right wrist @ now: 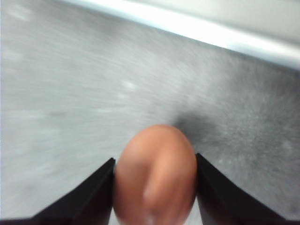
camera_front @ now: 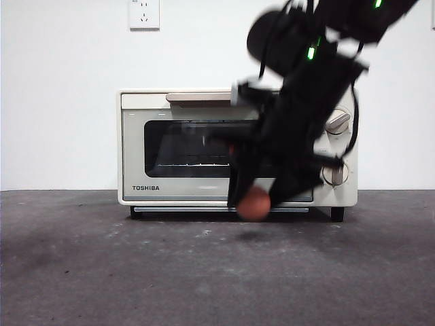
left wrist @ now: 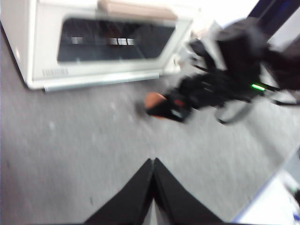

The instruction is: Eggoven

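Note:
A reddish-brown egg sits between the two black jaws of my right gripper, which is shut on it. In the front view the same egg hangs a little above the tabletop, just in front of the cream Toshiba toaster oven, with the right gripper reaching down from the upper right. The oven door with its dark window is closed. The left wrist view shows the egg from afar, beside the oven. My left gripper is shut and holds nothing, away from the oven.
Two beige knobs line the oven's right side, partly hidden by the arm. A white wall socket is on the wall behind. The grey table stretches in front of the oven. Something white lies at the table's edge.

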